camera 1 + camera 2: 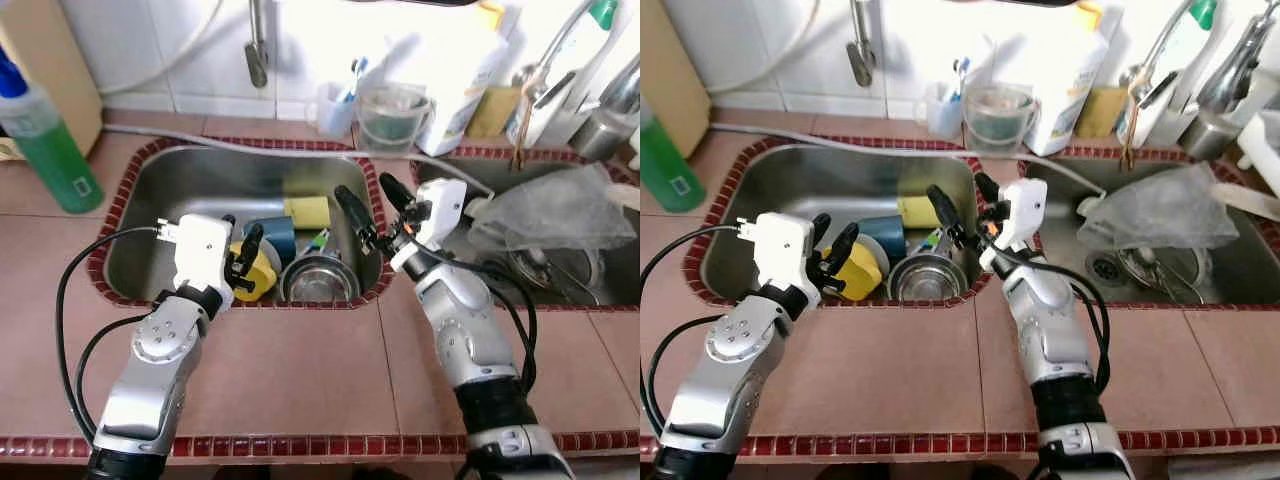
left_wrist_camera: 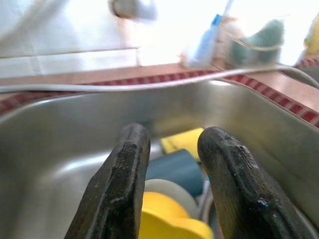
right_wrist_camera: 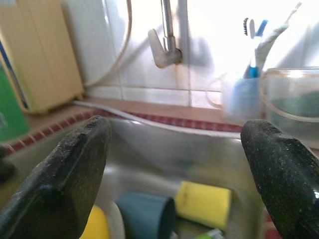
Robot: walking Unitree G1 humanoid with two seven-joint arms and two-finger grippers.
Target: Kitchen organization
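1. Two stainless sink basins set side by side in a terracotta-tiled tabletop point(image 1: 320, 370) edged with dark red mosaic; left basin point(image 1: 190, 200) holding the dishes, right basin point(image 1: 600, 285) holding a crumpled clear plastic bag point(image 1: 555, 210).
2. Along the back wall: a green detergent bottle point(image 1: 45, 150) at far left, a wall tap point(image 1: 257, 50) above the left basin, a white jug point(image 1: 455, 75), a clear plastic container point(image 1: 392, 118) and a small cup with toothbrushes point(image 1: 335, 105).
3. Inside the left basin, grouped near its front right corner: a yellow cup point(image 1: 258, 275) on its side over a white plate, a teal cup point(image 1: 272, 232) just behind it, a steel bowl point(image 1: 320, 282) to the right, a yellow sponge point(image 1: 308, 212) further back.
4. Left pincer point(image 1: 242, 258) low over the front edge of the left basin, just beside the yellow cup; fingers point(image 2: 119, 189) slightly parted, gripping nothing.
5. Right pincer point(image 1: 372, 205) raised over the ridge between the two basins, pointing toward the left basin; fingers point(image 3: 65, 179) spread wide, nothing between them.
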